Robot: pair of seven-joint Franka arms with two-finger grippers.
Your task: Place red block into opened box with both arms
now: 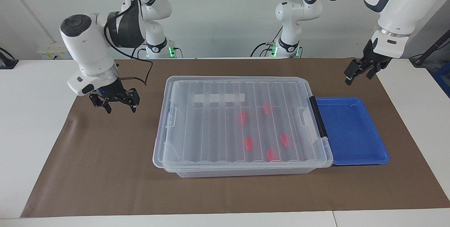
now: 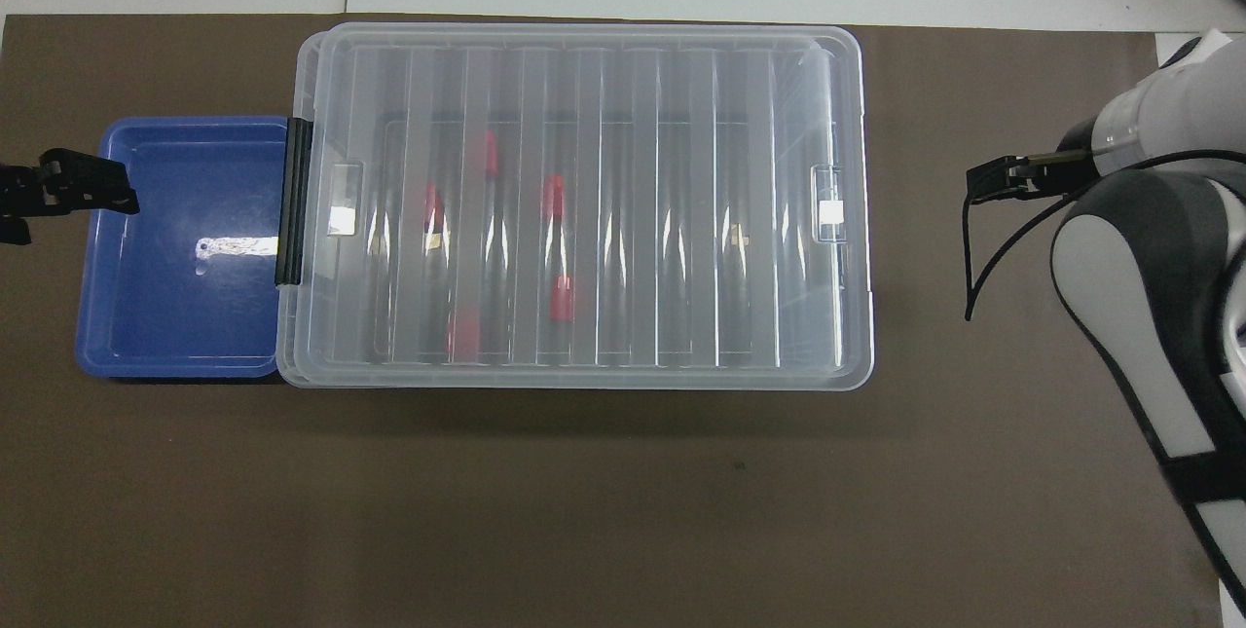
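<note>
The box (image 1: 242, 165) (image 2: 574, 370) is a large clear bin in the middle of the mat, with its ribbed lid (image 1: 211, 128) lying flat on top. Several red blocks show through the lid, among them one red block (image 1: 243, 117) (image 2: 553, 197) near the middle. My right gripper (image 1: 121, 109) (image 2: 981, 185) hangs open and holds nothing, over the bare mat off the box's end toward the right arm's end of the table. The left gripper (image 1: 357, 77) (image 2: 78, 204) waits raised and open over the blue tray's outer edge.
A shallow blue tray (image 1: 351, 132) (image 2: 175, 297) touches the box's end with the black handle (image 1: 318, 118) (image 2: 292, 203), toward the left arm's end. A white label strip (image 1: 218, 98) lies under the lid. A brown mat (image 1: 105, 170) covers the table.
</note>
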